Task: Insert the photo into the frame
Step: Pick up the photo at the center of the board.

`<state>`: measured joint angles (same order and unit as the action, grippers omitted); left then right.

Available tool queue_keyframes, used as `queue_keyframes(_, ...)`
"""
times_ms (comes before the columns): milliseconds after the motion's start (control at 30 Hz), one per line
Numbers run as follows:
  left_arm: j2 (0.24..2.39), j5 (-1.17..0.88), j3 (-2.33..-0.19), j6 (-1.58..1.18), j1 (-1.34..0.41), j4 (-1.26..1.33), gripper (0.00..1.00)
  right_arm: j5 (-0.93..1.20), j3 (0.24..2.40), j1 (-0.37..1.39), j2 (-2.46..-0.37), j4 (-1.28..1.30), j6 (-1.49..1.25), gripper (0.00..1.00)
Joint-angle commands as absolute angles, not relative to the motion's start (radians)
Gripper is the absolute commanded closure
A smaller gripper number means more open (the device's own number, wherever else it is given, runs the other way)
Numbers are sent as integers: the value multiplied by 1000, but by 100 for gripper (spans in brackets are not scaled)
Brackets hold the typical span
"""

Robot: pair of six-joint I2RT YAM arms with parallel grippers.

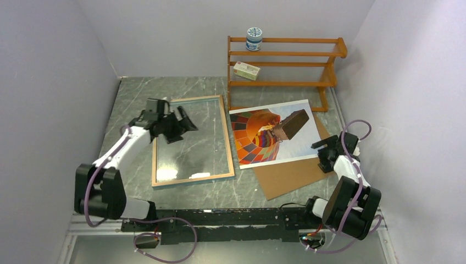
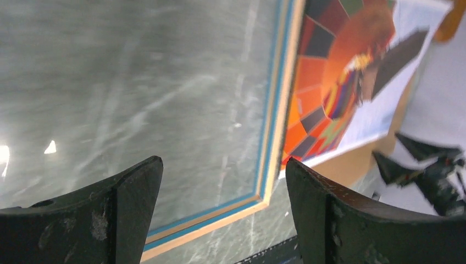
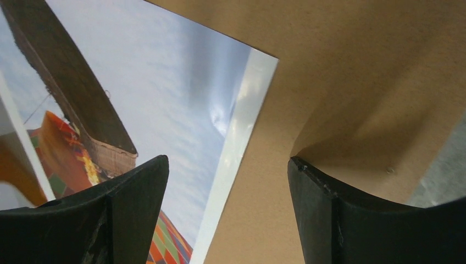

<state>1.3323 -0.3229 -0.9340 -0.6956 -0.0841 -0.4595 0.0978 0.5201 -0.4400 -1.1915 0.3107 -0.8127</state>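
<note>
The frame (image 1: pixel 228 144) lies flat on the table left of centre, wood-coloured back rim up, the marbled tabletop showing through its pane. The photo (image 1: pixel 258 135) lies face up to its right, its left edge beside the frame's right rim. My left gripper (image 1: pixel 184 125) is open and empty over the frame's upper left part. In the left wrist view my left gripper (image 2: pixel 222 165) looks over the frame's corner (image 2: pixel 273 143) toward the photo (image 2: pixel 329 71). My right gripper (image 1: pixel 321 152) is open and empty at the photo's right edge. In the right wrist view my right gripper (image 3: pixel 228 162) straddles the photo's white border (image 3: pixel 242 126).
A brown backing board (image 1: pixel 291 173) lies under the photo's right part and shows in the right wrist view (image 3: pixel 351 66). An orange-brown shelf rack (image 1: pixel 286 61) stands at the back with a jar (image 1: pixel 254 38) and a small box (image 1: pixel 246 70). Walls close both sides.
</note>
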Motion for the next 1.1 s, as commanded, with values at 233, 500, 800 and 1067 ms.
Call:
queue_keyframes(233,1618,-289,-1189,-691,-537,-213,13,289,415,-455,-1298,-28,-824,17)
queue_keyframes(500,1883,-293,-1336,-707,-734,-92,14,384,381,-455,-1342,-191,-819,18)
queue_keyframes(800,2072,-123,-1534,-630,-831,-297,16,238,430,-454,-1316,-96,-766,18)
queue_keyframes(1067,2117,-85,-1567,-612,-831,-393,16,142,491,-454,-1261,-145,-745,18)
